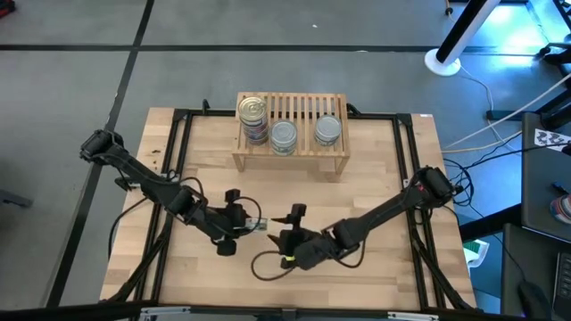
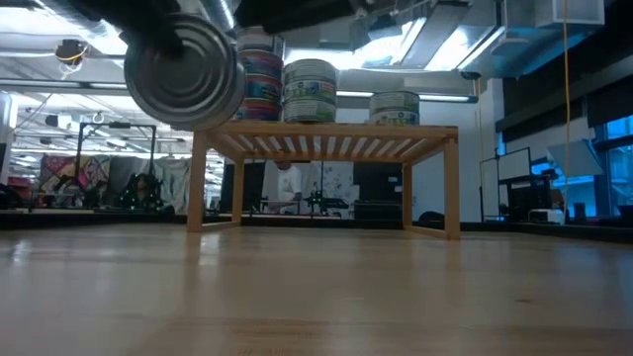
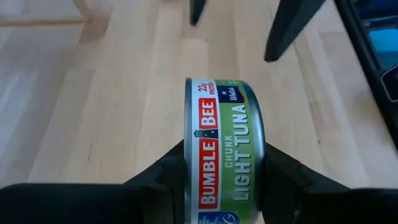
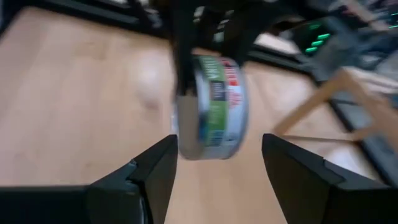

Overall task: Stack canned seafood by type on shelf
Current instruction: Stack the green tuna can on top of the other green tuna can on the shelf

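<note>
Wooden table (image 1: 375, 205), shelf (image 1: 292, 157) on it, tins (image 1: 284, 135) atop

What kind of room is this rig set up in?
Probably a robotics lab or workshop: a light wooden table boxed in a black metal frame, loose cables on grey floor, and lit screens on desks behind.

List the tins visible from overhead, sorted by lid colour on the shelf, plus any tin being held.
Gold-lidded tin on the shelf: 1
Silver-lidded tins on the shelf: 2
Bumble Bee light tuna tin, clamped in the left gripper: 1
Total: 4, not counting tins stacked underneath.
</note>
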Available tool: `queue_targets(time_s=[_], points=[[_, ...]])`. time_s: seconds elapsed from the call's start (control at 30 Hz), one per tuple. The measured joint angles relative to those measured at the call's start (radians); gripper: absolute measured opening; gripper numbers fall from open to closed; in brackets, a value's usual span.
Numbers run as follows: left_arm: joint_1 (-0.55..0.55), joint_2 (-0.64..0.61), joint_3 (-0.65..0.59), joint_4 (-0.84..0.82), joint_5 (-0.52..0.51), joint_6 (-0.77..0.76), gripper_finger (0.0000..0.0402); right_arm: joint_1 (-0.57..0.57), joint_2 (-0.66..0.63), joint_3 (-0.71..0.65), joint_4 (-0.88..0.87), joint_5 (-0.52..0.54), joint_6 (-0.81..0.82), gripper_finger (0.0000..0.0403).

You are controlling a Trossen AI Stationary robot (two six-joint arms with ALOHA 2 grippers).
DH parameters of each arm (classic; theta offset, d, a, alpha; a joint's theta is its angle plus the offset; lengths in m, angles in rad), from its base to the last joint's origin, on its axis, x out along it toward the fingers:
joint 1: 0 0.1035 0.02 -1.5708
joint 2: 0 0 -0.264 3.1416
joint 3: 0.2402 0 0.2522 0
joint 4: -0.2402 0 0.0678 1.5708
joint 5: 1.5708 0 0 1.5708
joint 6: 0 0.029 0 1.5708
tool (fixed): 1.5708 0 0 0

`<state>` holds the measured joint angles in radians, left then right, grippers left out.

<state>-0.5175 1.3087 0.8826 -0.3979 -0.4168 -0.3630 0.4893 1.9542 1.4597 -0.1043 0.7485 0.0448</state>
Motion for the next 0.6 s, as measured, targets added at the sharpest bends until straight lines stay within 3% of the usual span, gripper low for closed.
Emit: queue_targets(time_s=[0.1, 0.27, 0.6], points=[[0.000, 0.000, 0.002, 0.022, 0.000, 0.007, 0.0132, 0.017, 0.000, 0.000, 0.020, 0.042, 0.000, 0.0237], [-0.002, 0.000, 0.003, 0.117, 0.000, 0.061, 0.0132, 0.015, 0.000, 0.000, 0.036, -0.044, 0.020, 0.0237], [-0.032, 0.000, 0.003, 0.154, -0.005, 0.073, 0.0132, 0.014, 0.000, 0.000, 0.065, 0.038, 0.037, 0.0237]])
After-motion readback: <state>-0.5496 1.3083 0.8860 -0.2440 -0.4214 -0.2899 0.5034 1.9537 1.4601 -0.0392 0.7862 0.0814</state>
